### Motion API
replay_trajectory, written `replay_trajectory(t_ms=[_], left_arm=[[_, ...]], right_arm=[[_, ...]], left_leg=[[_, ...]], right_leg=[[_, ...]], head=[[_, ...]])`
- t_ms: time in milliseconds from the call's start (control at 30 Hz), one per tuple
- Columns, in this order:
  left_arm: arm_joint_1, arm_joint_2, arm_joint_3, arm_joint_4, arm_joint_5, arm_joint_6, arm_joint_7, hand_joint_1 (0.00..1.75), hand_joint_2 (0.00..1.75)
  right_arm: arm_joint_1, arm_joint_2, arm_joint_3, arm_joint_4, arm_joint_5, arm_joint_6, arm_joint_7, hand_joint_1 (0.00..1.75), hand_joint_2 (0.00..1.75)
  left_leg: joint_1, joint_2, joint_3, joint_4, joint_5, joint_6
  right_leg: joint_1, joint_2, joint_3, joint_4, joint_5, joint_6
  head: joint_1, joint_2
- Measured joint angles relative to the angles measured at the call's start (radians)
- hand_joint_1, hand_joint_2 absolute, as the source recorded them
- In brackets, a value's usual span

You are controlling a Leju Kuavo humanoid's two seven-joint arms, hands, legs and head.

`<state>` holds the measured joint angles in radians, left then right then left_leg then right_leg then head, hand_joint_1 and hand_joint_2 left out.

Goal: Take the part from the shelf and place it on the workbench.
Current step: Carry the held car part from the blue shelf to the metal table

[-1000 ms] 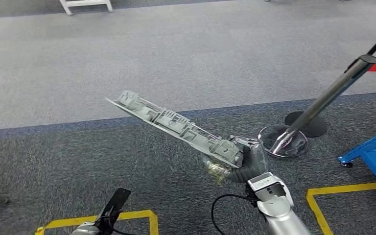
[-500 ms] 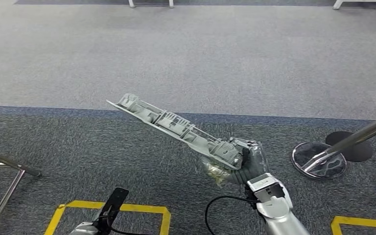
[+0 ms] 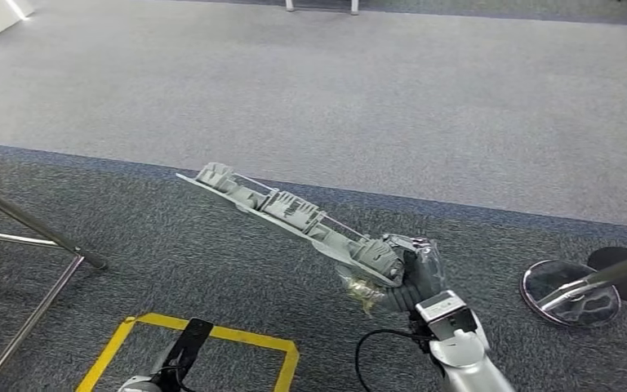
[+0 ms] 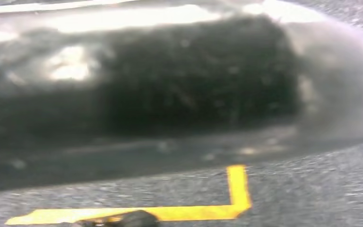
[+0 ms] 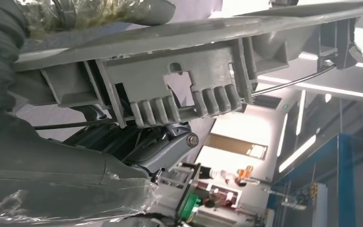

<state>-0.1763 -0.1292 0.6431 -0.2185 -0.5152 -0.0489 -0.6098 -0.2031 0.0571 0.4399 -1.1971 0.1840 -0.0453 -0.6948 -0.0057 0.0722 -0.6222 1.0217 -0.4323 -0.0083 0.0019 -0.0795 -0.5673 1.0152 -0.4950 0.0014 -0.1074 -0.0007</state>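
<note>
Now right hand (image 3: 412, 273) gripping part (image 3: 286, 214), tilted up-left

Part (image 3: 294, 216) in right hand (image 3: 412, 273), slanting up-left over floor; stanchion base (image 3: 570, 292) to its right.

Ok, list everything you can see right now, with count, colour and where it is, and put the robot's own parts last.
Part: one, grey, long and ribbed, held at one end, slanting up over the carpet.
Floor tape: one outline, yellow, on the dark carpet near the robot.
Stanchion base: one, silver, on the floor at right, with a tilted pole.
Metal legs: silver, at left edge.
Carpet: light grey beyond, dark grey nearer.
Right hand: grey, grips the part's near end.
Left hand: dark, low, by the yellow tape.
</note>
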Motion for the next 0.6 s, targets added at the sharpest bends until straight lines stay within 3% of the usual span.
replay_trajectory(t_ms=[67,133,167,233,267,300,333,367,400,467,533,600], left_arm=[[0.005,0.0,-0.001,0.0,0.013,-0.037,-0.017,0.0,0.0],[0.012,0.001,-0.001,0.0,0.02,-0.056,-0.021,0.0,0.0],[0.013,0.001,-0.001,0.0,0.021,-0.059,-0.022,0.0,0.0],[0.013,0.0,-0.001,0.0,0.022,-0.062,-0.024,0.0,0.0],[0.014,0.0,-0.001,0.0,0.022,-0.063,-0.024,0.0,0.0],[0.015,0.0,-0.001,0.0,0.022,-0.063,-0.024,0.0,0.0],[0.016,0.0,-0.001,0.0,0.022,-0.064,-0.024,0.0,0.0],[0.016,0.0,-0.001,0.0,0.022,-0.064,-0.024,0.0,0.0],[0.017,0.0,-0.001,0.0,0.022,-0.064,-0.024,0.0,0.0],[0.016,0.0,-0.001,0.0,0.022,-0.064,-0.023,0.0,0.0],[0.017,0.0,-0.001,0.0,0.024,-0.063,-0.016,0.0,0.0],[0.023,0.001,-0.001,0.0,0.024,-0.062,-0.007,0.0,0.0]], right_arm=[[0.0,0.0,0.0,0.0,-0.001,-0.001,0.0,1.75,1.75],[0.0,0.0,0.0,-0.001,-0.001,0.0,0.0,1.75,1.75],[0.0,-0.001,0.0,-0.001,-0.002,0.0,0.0,1.75,1.75],[0.003,-0.002,0.0,-0.001,-0.003,0.0,-0.001,1.75,1.75],[0.006,-0.003,0.0,-0.001,-0.003,0.0,0.0,1.75,1.75],[0.009,-0.004,0.0,-0.001,-0.003,0.0,0.0,1.75,1.75],[0.011,-0.006,0.0,-0.001,-0.003,0.0,0.0,1.75,1.75],[0.013,-0.006,0.0,-0.001,-0.003,0.0,0.0,1.75,1.75],[0.012,-0.007,0.0,-0.001,-0.003,0.0,0.0,1.75,1.75],[0.011,-0.007,0.0,-0.001,-0.003,0.001,0.0,1.75,1.75],[0.011,-0.007,0.0,-0.001,-0.003,0.004,0.0,1.75,1.75],[0.01,-0.006,0.0,-0.001,-0.002,0.008,0.0,1.75,1.75]], left_leg=[[-0.004,-0.013,0.001,-0.006,-0.002,0.013],[0.0,-0.034,0.004,-0.011,0.0,0.027],[0.003,-0.045,0.006,-0.013,0.002,0.033],[0.006,-0.068,0.006,-0.013,0.003,0.041],[0.006,-0.082,0.006,-0.012,0.003,0.042],[0.005,-0.096,0.006,-0.012,0.003,0.042],[0.005,-0.11,0.006,-0.011,0.003,0.042],[0.006,-0.125,0.007,-0.011,0.002,0.042],[0.006,-0.139,0.008,-0.01,0.001,0.04],[0.006,-0.162,0.006,-0.005,0.0,0.033],[0.008,-0.18,0.0,-0.004,0.003,0.022],[0.011,-0.188,-0.004,-0.004,0.004,0.011]], right_leg=[[0.003,-0.021,0.006,-0.002,-0.005,0.009],[-0.001,-0.003,0.0,0.019,-0.026,0.018],[-0.003,0.02,-0.018,0.06,-0.05,0.022],[-0.005,0.066,-0.085,0.196,-0.112,0.025],[-0.005,0.074,-0.121,0.261,-0.134,0.025],[-0.005,0.077,-0.145,0.298,-0.137,0.025],[-0.005,0.078,-0.151,0.294,-0.119,0.024],[-0.006,0.082,-0.136,0.249,-0.083,0.022],[-0.007,0.093,-0.106,0.175,-0.039,0.021],[-0.011,0.128,-0.046,0.049,0.012,0.018],[-0.011,0.142,-0.024,0.012,0.015,0.015],[-0.01,0.126,-0.02,0.006,0.02,0.006]], head=[[0.001,0.0],[0.003,0.0],[0.005,0.0],[0.011,0.0],[0.012,0.0],[0.012,0.0],[0.012,0.0],[0.012,0.0],[0.012,0.0],[0.011,0.0],[0.01,0.0],[0.01,0.0]])
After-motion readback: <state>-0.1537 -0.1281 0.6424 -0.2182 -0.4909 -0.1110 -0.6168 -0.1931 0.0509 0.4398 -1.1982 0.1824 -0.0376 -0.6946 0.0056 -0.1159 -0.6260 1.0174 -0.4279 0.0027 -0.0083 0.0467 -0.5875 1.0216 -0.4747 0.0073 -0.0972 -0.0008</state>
